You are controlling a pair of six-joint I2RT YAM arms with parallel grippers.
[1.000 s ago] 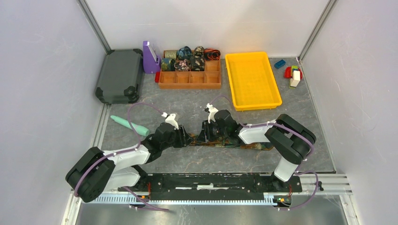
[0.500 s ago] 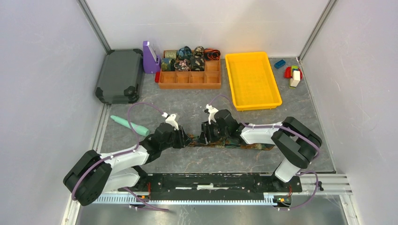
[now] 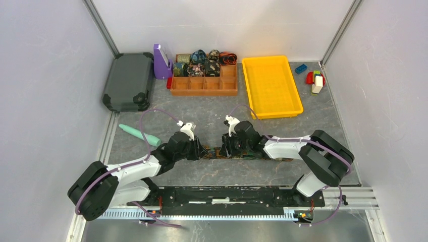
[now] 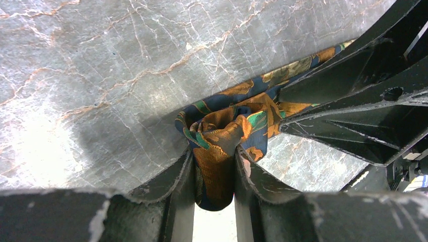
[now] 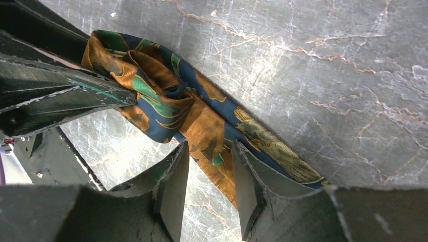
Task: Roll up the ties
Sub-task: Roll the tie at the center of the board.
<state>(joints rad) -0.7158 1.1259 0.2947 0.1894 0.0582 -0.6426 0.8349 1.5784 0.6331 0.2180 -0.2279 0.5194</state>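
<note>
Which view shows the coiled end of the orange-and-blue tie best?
Right wrist: the coiled end lies mostly uncovered, its folds clear. Left wrist shows it bunched, partly clamped in the left gripper. Top external shows only a small dark strip.

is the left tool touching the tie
Touching. The left wrist view shows the left tool shut on the bunched end of the tie, with no gap on either side.

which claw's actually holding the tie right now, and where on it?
Left claw pinches the tie at its bunched, partly rolled end. Right claw straddles the flat strip next to it, jaws apart; no clear pinch.
</note>
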